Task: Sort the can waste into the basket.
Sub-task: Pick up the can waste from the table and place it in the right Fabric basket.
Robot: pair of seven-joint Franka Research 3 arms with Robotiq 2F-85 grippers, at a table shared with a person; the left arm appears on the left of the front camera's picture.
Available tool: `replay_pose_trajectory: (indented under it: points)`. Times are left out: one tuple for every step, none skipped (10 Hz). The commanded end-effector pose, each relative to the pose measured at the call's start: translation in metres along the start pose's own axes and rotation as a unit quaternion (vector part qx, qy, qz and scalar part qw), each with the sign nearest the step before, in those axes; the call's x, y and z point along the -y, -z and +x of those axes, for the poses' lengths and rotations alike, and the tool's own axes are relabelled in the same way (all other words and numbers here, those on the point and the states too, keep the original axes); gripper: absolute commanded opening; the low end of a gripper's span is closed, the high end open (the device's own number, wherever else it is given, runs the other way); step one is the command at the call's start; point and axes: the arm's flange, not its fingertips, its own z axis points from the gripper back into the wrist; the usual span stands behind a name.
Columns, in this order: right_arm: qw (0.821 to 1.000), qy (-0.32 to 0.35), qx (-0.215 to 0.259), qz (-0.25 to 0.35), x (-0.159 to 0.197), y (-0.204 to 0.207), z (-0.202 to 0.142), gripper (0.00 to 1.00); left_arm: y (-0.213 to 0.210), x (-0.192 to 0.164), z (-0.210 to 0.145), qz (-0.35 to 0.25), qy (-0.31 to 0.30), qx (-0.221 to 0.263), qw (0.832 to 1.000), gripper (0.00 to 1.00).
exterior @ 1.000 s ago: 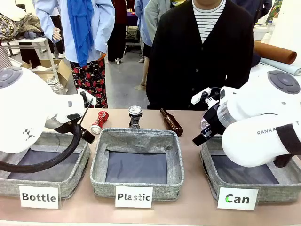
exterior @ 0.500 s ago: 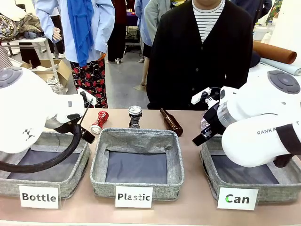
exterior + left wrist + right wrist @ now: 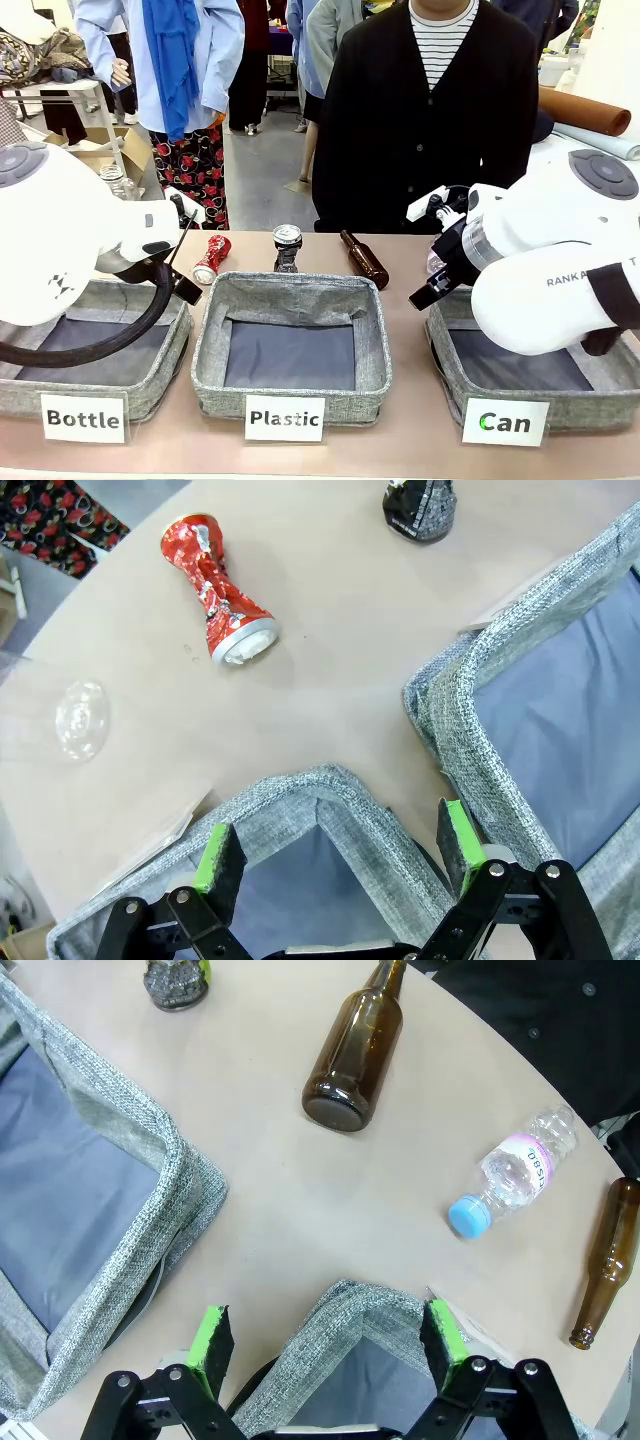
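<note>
A crushed red can (image 3: 211, 259) lies on the table behind the left basket, also the red can (image 3: 218, 592) in the left wrist view. A crushed dark can with a silver top (image 3: 287, 248) stands behind the middle basket, the same dark can (image 3: 175, 980) at the right wrist view's top. The grey basket labelled "Can" (image 3: 592, 405) sits front right. My right gripper (image 3: 325, 1345) hangs open over that Can basket's far corner (image 3: 360, 1322). My left gripper (image 3: 338, 850) is open over the corner of the "Bottle" basket (image 3: 320, 795). Neither gripper holds anything.
Baskets labelled "Bottle" (image 3: 150, 385) and "Plastic" (image 3: 300, 290) stand left and middle. A brown bottle (image 3: 364, 258) lies behind the Plastic basket. A clear plastic bottle (image 3: 513, 1170) and another brown bottle (image 3: 603, 1260) lie near the Can basket. A person in a black cardigan (image 3: 430, 120) stands across the table.
</note>
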Motion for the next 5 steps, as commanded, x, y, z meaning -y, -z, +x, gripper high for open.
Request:
replay_pose_trajectory:
  points:
    - [0.999,0.025,0.016,0.022,0.001,-0.042,0.011,1.0,-0.041,-0.003,0.012,-0.042,-0.01,0.004,0.999,1.0]
    - [0.992,0.12,-0.014,0.021,0.0,-0.093,0.025,1.0,-0.102,0.013,0.045,-0.061,-0.142,-0.068,0.986,1.0]
    - [0.982,0.153,-0.028,0.103,0.005,-0.142,0.023,1.0,-0.158,0.018,0.059,-0.157,-0.123,-0.048,0.979,1.0]
    - [0.971,0.191,-0.032,0.143,0.018,-0.179,0.006,1.0,-0.196,0.018,0.06,-0.222,-0.1,-0.038,0.969,1.0]
    - [0.949,0.228,-0.028,0.218,0.04,-0.206,-0.023,1.0,-0.224,-0.006,0.042,-0.331,-0.083,-0.05,0.938,1.0]
